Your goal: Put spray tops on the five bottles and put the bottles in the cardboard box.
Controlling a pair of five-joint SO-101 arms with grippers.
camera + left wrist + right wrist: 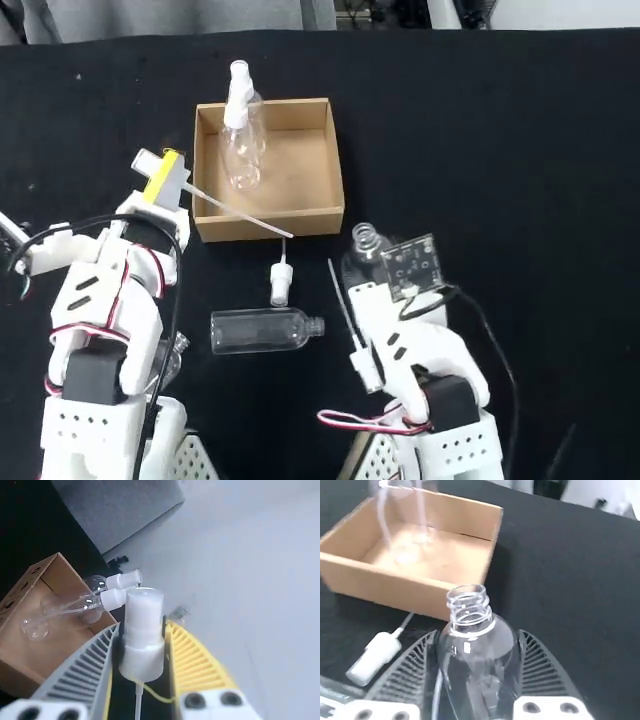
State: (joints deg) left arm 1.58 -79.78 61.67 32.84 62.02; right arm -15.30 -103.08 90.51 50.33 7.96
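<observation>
Left gripper (pixel 143 626): I have it clamped on a spray top (pixel 142 645), white head out past the fingertips.
Dip tube (pixel 240 213): slants from that top to the cardboard box (pixel 268 224) front wall.
Right gripper (pixel 479 635): gripping an uncapped bottle (pixel 476 652) by its body, open neck beyond the fingertips, on the box side.
Loose bottle (pixel 262 331): on its side on the table (pixel 500 150) between my arms, long axis crosswise, neck toward the right arm.
Capped bottles (pixel 243 145): standing in the box, tops up.
</observation>
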